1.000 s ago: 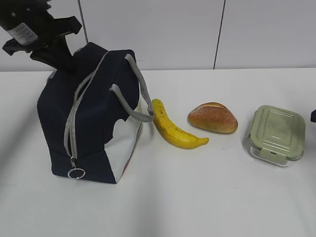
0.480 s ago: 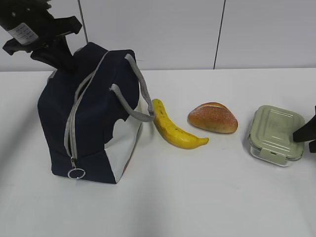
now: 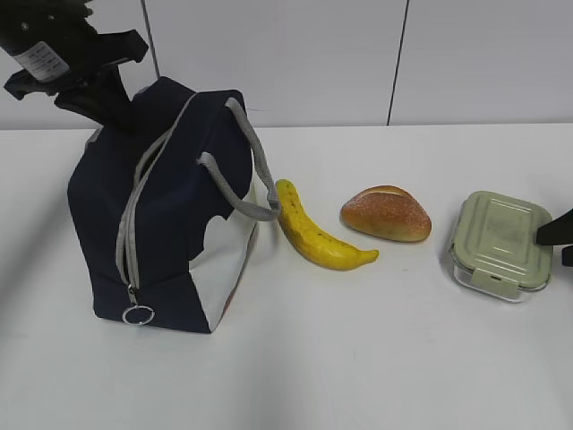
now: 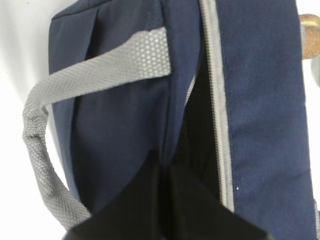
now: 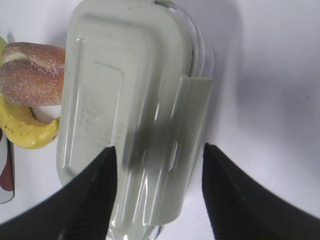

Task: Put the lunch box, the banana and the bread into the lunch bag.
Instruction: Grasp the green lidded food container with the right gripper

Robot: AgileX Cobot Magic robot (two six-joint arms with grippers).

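White counter (image 3: 376,358) under pale panelled wall, carrying everything in a row. Lunch bag (image 3: 170,215) standing far left, zipper partly undone along the top, banana (image 3: 318,235) just beside it, bread (image 3: 386,213) next, lunch box (image 3: 500,242) far right. Left end effector (image 4: 162,205) pinched shut on the lunch bag's fabric by the zipper, likely to hold the mouth apart. Right end effector (image 5: 157,195) spread wide, straddling the lunch box lid, apparently lining up a grasp; none loaded yet.
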